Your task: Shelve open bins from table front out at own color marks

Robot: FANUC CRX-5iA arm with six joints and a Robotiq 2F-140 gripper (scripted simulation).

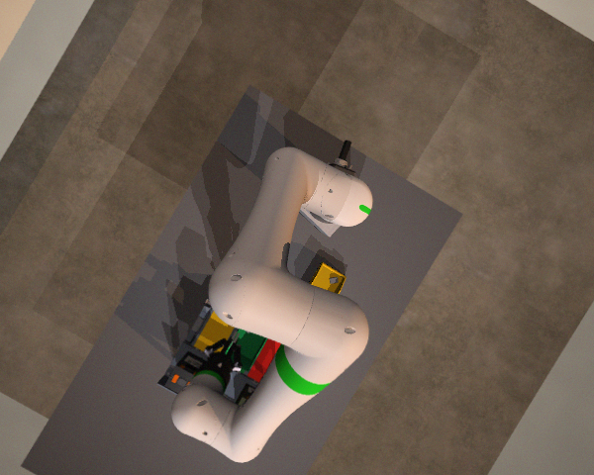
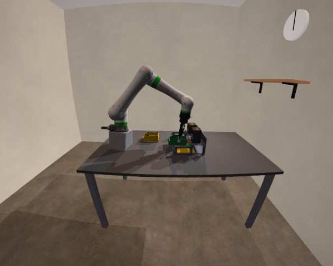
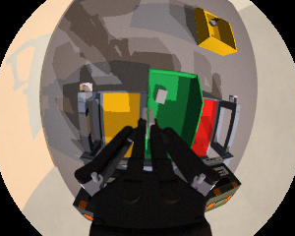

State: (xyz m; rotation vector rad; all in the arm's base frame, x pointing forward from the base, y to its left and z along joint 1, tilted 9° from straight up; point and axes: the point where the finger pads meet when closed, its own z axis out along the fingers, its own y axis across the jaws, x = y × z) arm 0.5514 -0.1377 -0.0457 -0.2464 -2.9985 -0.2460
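The green bin [image 1: 248,348] [image 2: 175,140] [image 3: 179,105] holds a light grey part [image 3: 161,95]. It is over the middle of the shelf [image 2: 204,146], its outer end reaching past the shelf's front; its underside and the mark below are mostly hidden. My gripper [image 2: 179,139] [image 3: 147,114] is shut on this bin's side wall, on the side toward the yellow place. The yellow mark [image 1: 213,332] [image 2: 182,150] [image 3: 120,125] shows beside it, the red mark [image 1: 262,361] [image 3: 206,120] on the other side. The yellow bin [image 1: 322,276] [image 2: 151,138] [image 3: 218,48] stands on the table with a grey part [image 1: 333,280] [image 3: 213,23].
Two dark boxes with orange marks, the nearer box [image 2: 196,135] and the farther box [image 2: 191,124], stand on the shelf's rear board, close to my gripper. Upright side frames flank the row. The robot's pedestal [image 2: 119,141] is beyond the yellow bin.
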